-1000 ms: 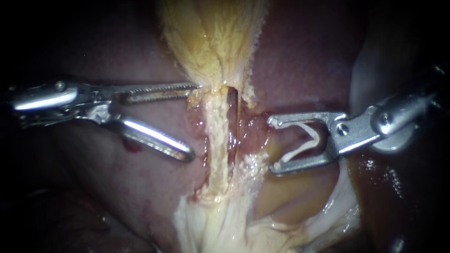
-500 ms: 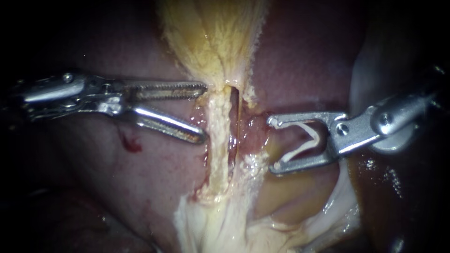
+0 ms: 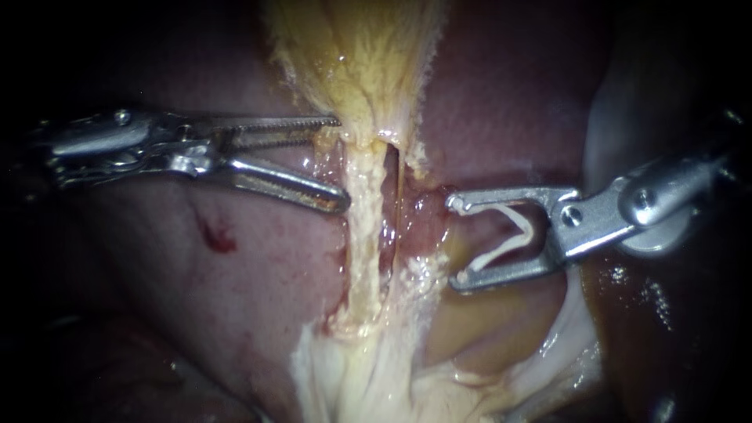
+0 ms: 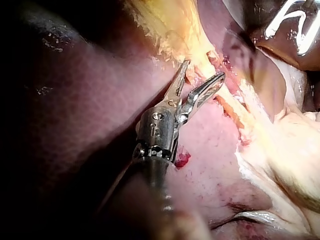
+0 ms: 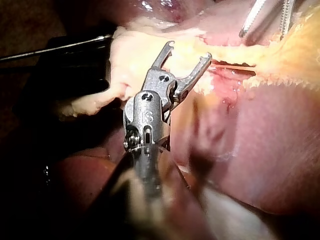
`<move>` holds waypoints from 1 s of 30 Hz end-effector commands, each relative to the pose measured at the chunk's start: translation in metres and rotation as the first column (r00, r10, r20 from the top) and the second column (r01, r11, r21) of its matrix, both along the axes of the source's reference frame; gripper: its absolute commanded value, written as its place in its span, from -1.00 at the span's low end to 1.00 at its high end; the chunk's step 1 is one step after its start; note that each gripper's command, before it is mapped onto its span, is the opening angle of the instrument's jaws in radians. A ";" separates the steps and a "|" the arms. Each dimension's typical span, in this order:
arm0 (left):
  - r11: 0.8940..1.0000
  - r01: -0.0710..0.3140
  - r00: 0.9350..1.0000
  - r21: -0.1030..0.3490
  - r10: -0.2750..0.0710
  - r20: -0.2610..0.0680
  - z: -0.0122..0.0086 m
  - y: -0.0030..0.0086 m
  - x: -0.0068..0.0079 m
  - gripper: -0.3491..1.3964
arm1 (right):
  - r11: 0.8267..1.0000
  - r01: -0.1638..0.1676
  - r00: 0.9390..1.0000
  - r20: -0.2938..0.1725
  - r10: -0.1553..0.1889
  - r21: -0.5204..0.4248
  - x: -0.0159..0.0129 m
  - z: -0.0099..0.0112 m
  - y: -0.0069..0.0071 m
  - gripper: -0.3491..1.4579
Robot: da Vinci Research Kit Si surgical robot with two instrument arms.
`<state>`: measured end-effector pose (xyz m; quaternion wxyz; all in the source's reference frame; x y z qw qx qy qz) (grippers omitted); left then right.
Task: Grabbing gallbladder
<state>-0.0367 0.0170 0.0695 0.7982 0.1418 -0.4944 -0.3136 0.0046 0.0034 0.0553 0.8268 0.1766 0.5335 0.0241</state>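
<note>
Left instrument (image 3: 342, 163) jaws gaping, gripping nothing, tips touching the yellow gallbladder (image 3: 352, 63) neck just ahead of them. Past it I see my right instrument (image 3: 458, 241), jaws spread, holding a white clip (image 3: 509, 244) between them.

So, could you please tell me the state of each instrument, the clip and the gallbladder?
Left instrument: jaws open, tips at the gallbladder, gripping nothing.
Right instrument: jaws holding the clip.
Clip: open, not yet applied.
Gallbladder: not yet gripped.
</note>
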 end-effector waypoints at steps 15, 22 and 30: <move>0.998 0.034 0.999 0.052 -0.032 -0.025 -0.0001 0.0003 0.0005 -1.00 | 1.000 0.001 1.000 0.000 -0.001 0.000 0.0000 0.0000 0.0000 -0.08; 0.995 0.019 0.999 0.099 -0.015 -0.045 -0.0013 0.0005 0.0014 -1.00 | 1.000 0.001 1.000 -0.001 -0.001 0.000 -0.0001 0.0000 -0.0001 -0.08; 0.990 0.019 0.999 0.140 -0.014 -0.035 -0.0044 0.0017 0.0033 -1.00 | 1.000 0.002 1.000 -0.001 -0.002 0.000 -0.0002 -0.0001 -0.0001 -0.08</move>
